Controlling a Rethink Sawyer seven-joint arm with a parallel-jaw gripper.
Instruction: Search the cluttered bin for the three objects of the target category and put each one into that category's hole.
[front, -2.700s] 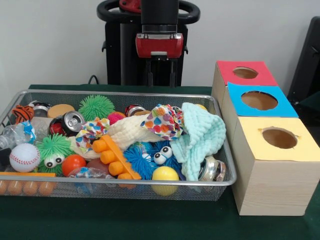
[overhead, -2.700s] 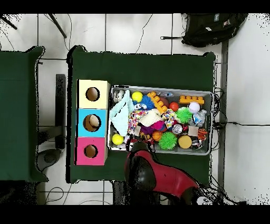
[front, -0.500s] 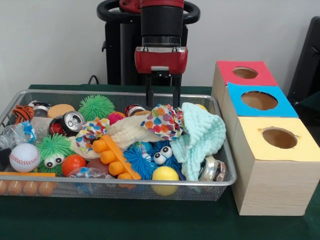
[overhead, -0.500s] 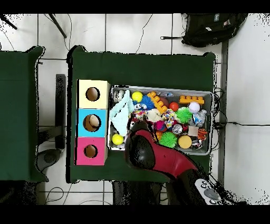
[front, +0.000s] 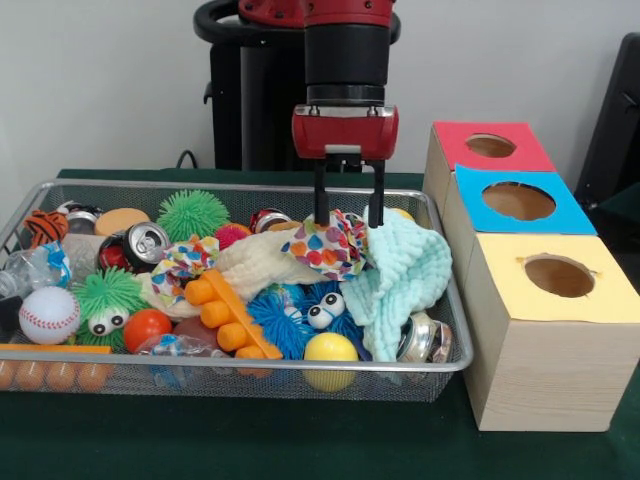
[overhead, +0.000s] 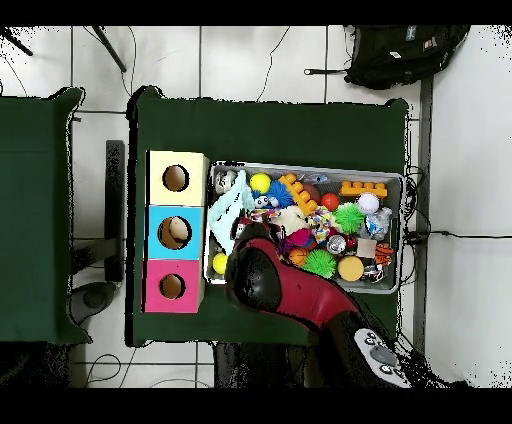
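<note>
text: none legible | labels: none | cans' print: too small

Room and surroundings
Plain pale wall (front: 100, 80); white tiled floor (overhead: 280, 60); green-covered table (overhead: 270, 120); black backpack (overhead: 405, 50) on floor.
</note>
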